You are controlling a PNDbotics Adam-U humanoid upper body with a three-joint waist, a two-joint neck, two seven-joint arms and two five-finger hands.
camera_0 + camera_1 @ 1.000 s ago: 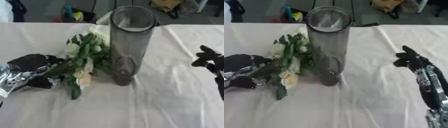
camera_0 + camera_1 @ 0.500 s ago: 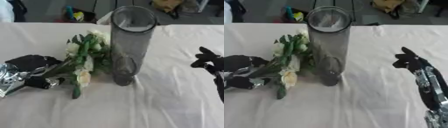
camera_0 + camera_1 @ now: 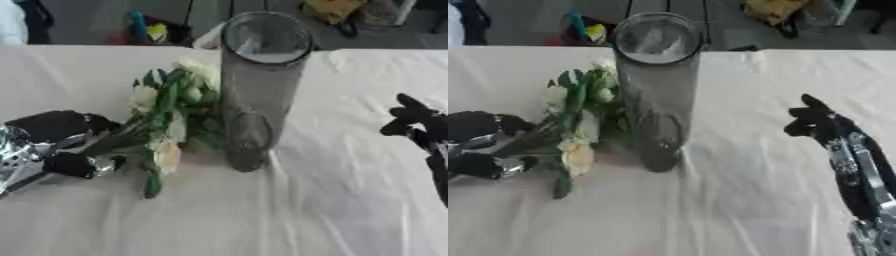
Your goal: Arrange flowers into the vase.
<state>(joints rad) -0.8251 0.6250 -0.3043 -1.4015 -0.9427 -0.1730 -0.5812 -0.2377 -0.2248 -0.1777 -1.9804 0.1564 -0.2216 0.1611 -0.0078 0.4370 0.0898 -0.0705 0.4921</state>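
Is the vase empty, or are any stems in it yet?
Empty: the vase shows only clear glass inside; the flowers lie beside it, with the open left hand around their stems.

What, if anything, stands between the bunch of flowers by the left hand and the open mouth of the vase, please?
Nothing visible does. The flowers, by the open left hand, lie right beside the upright vase, whose mouth is open and unobstructed. The right hand is off to the other side.

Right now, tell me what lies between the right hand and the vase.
Only bare white tablecloth separates the right hand from the vase; the right eye view shows it best.
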